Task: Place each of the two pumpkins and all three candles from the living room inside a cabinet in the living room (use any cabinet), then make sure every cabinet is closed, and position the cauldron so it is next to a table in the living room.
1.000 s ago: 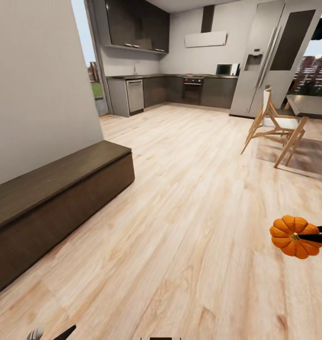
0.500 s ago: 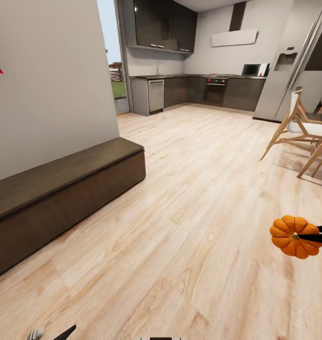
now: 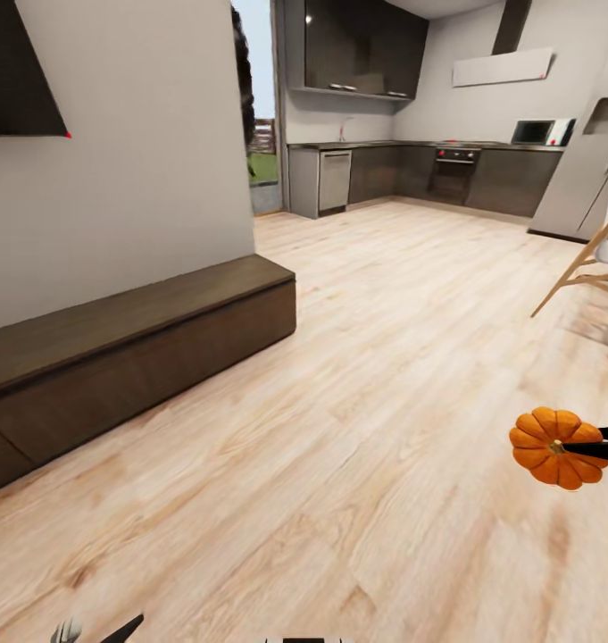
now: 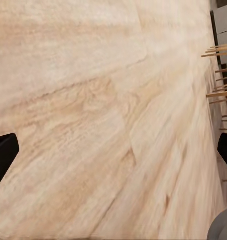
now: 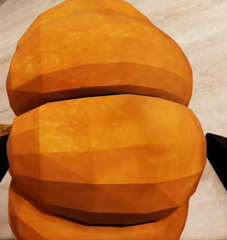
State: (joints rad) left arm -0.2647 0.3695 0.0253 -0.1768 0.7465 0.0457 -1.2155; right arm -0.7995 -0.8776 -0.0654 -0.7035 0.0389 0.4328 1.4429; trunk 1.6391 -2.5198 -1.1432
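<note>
At the head view's right edge the right gripper (image 3: 607, 444) clasps a pumpkin (image 3: 552, 446) above the floor (image 3: 357, 429). The right wrist view adds the orange ribs (image 5: 103, 135) close up, dark fingers (image 5: 221, 155) at both sides. The left wrist view shows the left gripper (image 4: 113, 155) spread wide over bare boards. The cabinet (image 3: 134, 348) lies at left centre, shut, under a wall (image 3: 134, 161); chair legs (image 3: 589, 277) stand right, kitchen units (image 3: 411, 170) at the top.

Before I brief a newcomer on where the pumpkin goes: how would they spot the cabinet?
Find the plain pale wall at the head view's left. Along its foot runs the cabinet, a long, low, dark brown wooden unit on the light plank floor. Unlike the distant kitchen units, it's knee-low with flat, handle-less fronts.
</note>
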